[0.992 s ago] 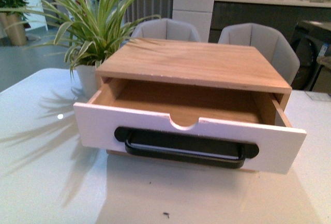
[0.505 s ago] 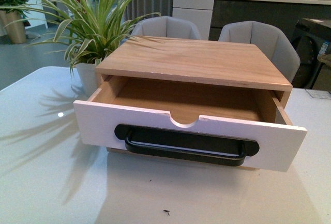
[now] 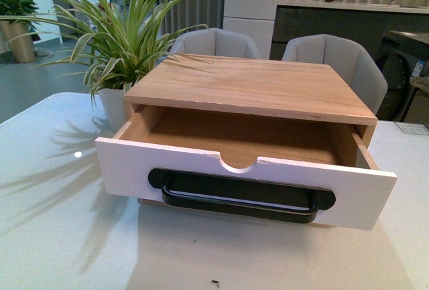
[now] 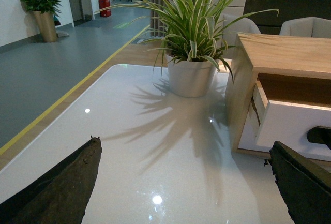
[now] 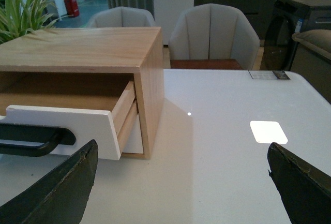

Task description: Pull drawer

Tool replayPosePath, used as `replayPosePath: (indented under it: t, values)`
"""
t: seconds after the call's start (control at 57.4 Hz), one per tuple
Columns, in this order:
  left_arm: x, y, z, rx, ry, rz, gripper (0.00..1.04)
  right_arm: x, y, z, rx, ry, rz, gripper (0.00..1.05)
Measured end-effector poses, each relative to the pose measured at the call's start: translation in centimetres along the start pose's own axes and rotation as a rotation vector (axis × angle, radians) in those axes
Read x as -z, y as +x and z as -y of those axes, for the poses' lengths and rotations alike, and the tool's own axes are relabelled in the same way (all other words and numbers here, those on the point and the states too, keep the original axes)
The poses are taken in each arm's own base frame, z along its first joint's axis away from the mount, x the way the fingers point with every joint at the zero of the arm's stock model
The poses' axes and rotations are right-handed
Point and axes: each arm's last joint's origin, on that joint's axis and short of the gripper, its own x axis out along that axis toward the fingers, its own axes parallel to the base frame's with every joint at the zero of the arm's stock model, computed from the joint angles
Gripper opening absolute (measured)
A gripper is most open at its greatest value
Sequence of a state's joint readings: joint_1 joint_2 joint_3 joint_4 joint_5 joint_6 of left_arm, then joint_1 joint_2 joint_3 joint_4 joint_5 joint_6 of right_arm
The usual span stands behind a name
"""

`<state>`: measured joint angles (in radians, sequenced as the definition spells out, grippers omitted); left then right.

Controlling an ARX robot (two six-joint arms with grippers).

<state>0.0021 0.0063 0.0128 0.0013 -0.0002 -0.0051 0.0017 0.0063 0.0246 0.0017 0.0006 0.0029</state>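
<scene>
A: What lies nearest the robot?

B: The white counter, glossy, with a small dark speck on it. Neither arm shows in the front view. In each wrist view, the two dark fingers sit at the lower corners, well apart, so the left gripper and the right gripper both have their jaws spread wide, holding nothing.

A: And the drawer?

B: The drawer stands pulled out of the light-wood cabinet, its wooden inside open to view. Its white front carries a long black bar handle and a half-round notch in the upper edge. The right wrist view shows a second white front low in the cabinet, beneath the drawer.

A: Anything behind?

B: A striped-leaf plant in a white pot stands on the counter just beside the cabinet's left rear corner. Two grey chairs sit beyond the counter.

A: Any writing to read?

B: A small printed card lies at the counter's far edge, but its text is too small to make out. No brand can be read anywhere.
</scene>
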Motion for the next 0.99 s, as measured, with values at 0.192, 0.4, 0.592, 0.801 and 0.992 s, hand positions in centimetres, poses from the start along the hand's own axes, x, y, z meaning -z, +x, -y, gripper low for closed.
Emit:
replayPosePath:
  t: [0.192,0.4,0.592,0.801,0.992]
  values:
    - [0.0,0.0,0.0,0.0,0.0,0.0,0.97,0.0,0.0,0.0,0.0,0.0,0.0,0.96]
    - [0.0,0.0,0.0,0.0,0.0,0.0,0.97,0.0,0.0,0.0,0.0,0.0,0.0,0.96]
    - [0.0,0.0,0.0,0.0,0.0,0.0,0.97,0.0,0.0,0.0,0.0,0.0,0.0,0.96]
    - [0.0,0.0,0.0,0.0,0.0,0.0,0.97,0.0,0.0,0.0,0.0,0.0,0.0,0.96]
    - [0.0,0.0,0.0,0.0,0.0,0.0,0.97,0.0,0.0,0.0,0.0,0.0,0.0,0.96]
